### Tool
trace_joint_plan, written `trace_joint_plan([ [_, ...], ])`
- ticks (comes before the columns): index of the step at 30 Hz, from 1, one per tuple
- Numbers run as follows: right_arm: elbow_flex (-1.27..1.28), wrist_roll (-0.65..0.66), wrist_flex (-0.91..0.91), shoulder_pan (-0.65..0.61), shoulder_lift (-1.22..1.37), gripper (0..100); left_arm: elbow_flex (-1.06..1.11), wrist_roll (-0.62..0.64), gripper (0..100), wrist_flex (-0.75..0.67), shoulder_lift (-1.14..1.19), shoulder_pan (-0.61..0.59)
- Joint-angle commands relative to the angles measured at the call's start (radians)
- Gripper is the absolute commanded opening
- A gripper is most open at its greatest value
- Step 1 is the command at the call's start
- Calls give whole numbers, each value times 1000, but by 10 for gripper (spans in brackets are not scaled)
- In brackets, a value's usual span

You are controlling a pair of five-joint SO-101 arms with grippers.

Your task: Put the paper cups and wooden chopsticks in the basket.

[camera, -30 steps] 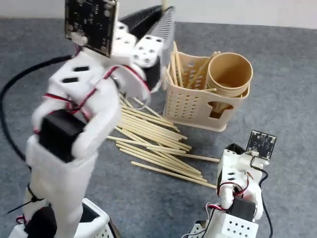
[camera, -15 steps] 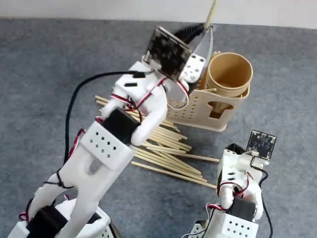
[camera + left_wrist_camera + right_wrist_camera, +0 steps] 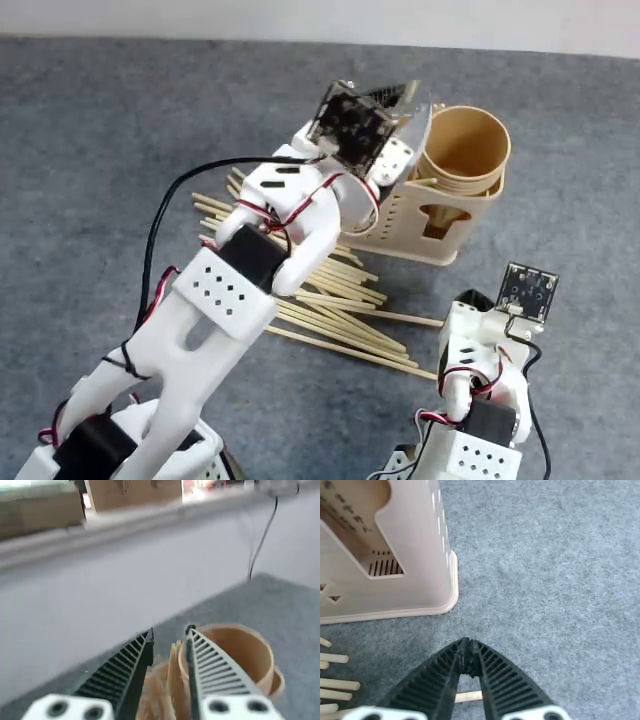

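Grey carpet (image 3: 100, 150) bears a beige slotted basket (image 3: 440, 225) holding nested tan paper cups (image 3: 465, 150), just below the left gripper (image 3: 170, 631), fingers spread.

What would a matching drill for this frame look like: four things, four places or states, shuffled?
Things:
1. left gripper
2. right gripper
3. paper cups
4. loose chopsticks

Places or states:
A. lying in a pile on the carpet
B. stacked inside the basket
C. open, over the basket
D. shut, low over the carpet

Pairs: 1-C; 2-D; 3-B; 4-A
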Motion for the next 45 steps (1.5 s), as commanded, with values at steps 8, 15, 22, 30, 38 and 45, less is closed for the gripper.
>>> trace_joint_plan([
  [8, 124, 2, -2, -7, -12, 14, -249, -12, 133, 497, -30, -54],
  [15, 124, 2, -1, -7, -12, 14, -332, -12, 133, 760, -30, -53],
  [22, 124, 2, 1, -7, -12, 14, -278, -28, 133, 951, -28, -59],
  [30, 124, 2, 1, -7, -12, 14, -38, -172, 94, 1011, -30, -24],
  [38, 124, 2, 2, -7, -12, 14, 205, -180, 95, 908, -30, -25],
  [45, 124, 2, 2, -7, -12, 14, 394, -339, 95, 750, -21, -24],
])
